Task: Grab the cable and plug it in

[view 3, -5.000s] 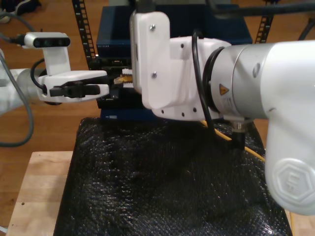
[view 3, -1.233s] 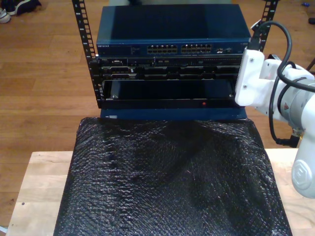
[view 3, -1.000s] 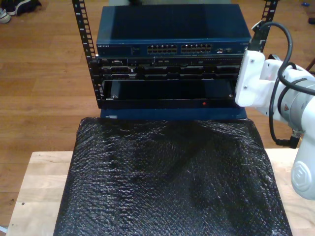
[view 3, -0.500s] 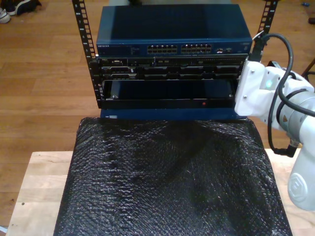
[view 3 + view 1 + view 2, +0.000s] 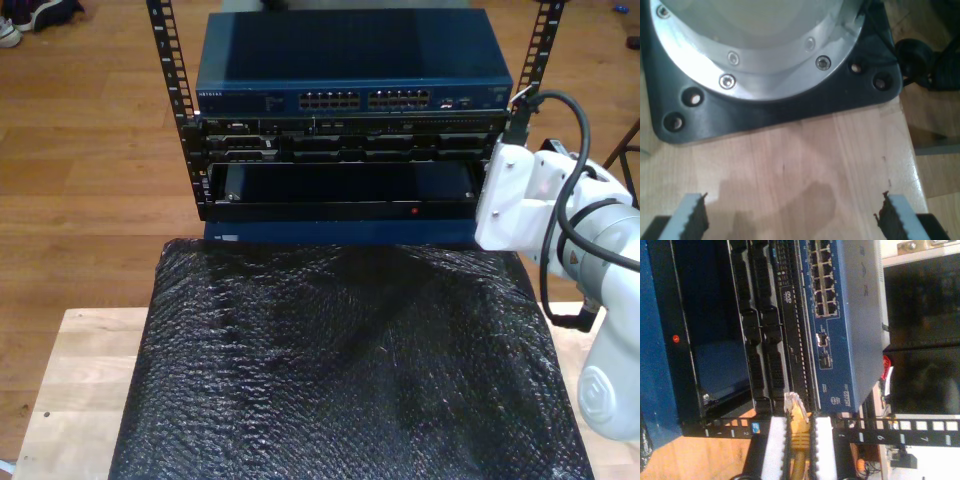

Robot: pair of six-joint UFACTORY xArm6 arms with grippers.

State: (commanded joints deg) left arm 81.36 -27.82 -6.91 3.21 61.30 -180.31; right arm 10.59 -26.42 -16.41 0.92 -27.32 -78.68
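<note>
My second gripper (image 5: pixel 797 424) is shut on the yellow cable (image 5: pixel 800 442). The cable's clear plug (image 5: pixel 791 402) sticks out past the white fingers (image 5: pixel 773 440) toward the rack's front. The plug tip is close to the end of the blue switch (image 5: pixel 845 325), a short way from its rows of ports (image 5: pixel 822 280). In the exterior view the second arm's white wrist (image 5: pixel 520 200) stands at the rack's right post, beside the switch (image 5: pixel 350 60). My first gripper (image 5: pixel 790 220) is open over bare wood with nothing between its fingers.
A black bubble-wrap mat (image 5: pixel 350 370) covers the wooden table (image 5: pixel 80 380) in front of the rack (image 5: pixel 340 180). An open dark bay (image 5: pixel 345 185) lies under the switch. A robot base with a black plate (image 5: pixel 765 105) sits just ahead of my first gripper.
Five seconds ago two arms met in front of the rack around the cable. Over the last second the second arm's wrist has sunk slightly at the exterior view's right.
</note>
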